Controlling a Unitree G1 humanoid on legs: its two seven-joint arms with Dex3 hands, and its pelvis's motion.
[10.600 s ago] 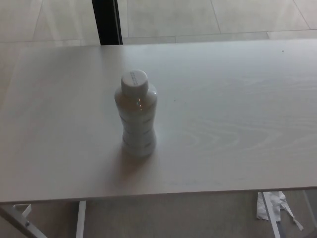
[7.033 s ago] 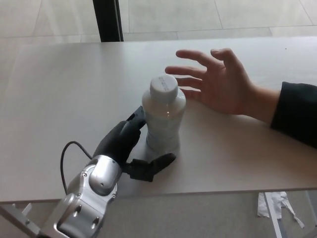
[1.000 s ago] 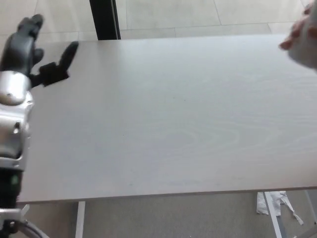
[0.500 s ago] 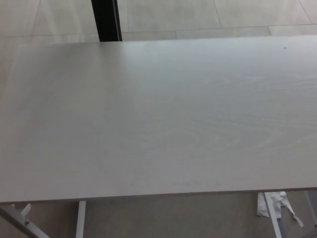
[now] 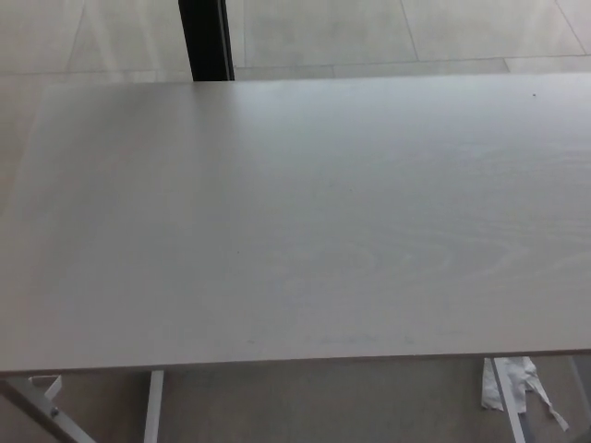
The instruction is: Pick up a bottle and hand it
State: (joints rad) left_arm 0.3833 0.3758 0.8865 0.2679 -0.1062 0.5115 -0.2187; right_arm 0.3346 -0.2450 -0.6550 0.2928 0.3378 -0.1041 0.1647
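No bottle shows in the head view at this moment. Neither of my hands is in the picture, and no person's hand shows either. Only the pale wood-grain table (image 5: 305, 221) fills the view, from its far edge near the top down to its front edge near the bottom.
A black post (image 5: 207, 39) stands behind the table's far edge at upper left. Light floor tiles (image 5: 416, 32) lie beyond the table. Below the front edge, white table legs (image 5: 152, 406) and crumpled white paper (image 5: 517, 388) lie on the floor.
Earlier my left hand was raised at the left edge and a person's hand with something white was at the upper right; both have left the picture. The camera shifted slightly.
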